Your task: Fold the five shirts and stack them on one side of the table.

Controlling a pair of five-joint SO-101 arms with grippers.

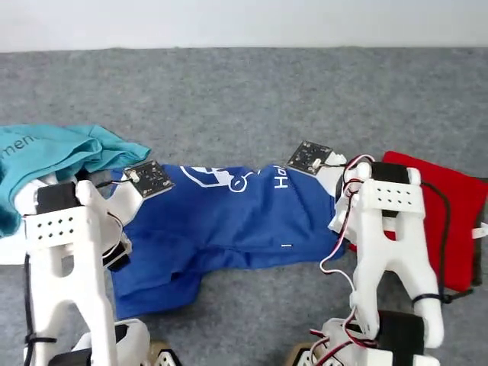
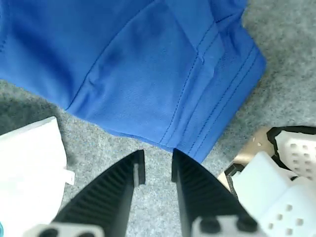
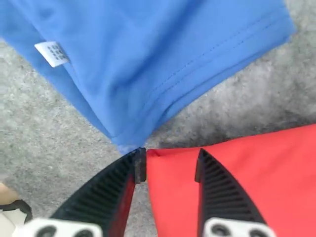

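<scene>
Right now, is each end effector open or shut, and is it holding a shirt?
Left end effector: open a little, holding nothing, beside the blue shirt edge.
Right end effector: open, holding nothing, over the red shirt edge.

The table (image 1: pixel 252 84) is covered from side to side with a grey, short-pile fabric of mottled, felt-like texture. Its far edge runs straight across the high view, dipping slightly toward one side. Beyond that edge stands a plain white surface (image 1: pixel 244 23), unmarked; whether it is a wall cannot be told. Lighting is even and diffuse. Shadows on the grey covering are soft and short, darkest close against whatever lies on it.
</scene>
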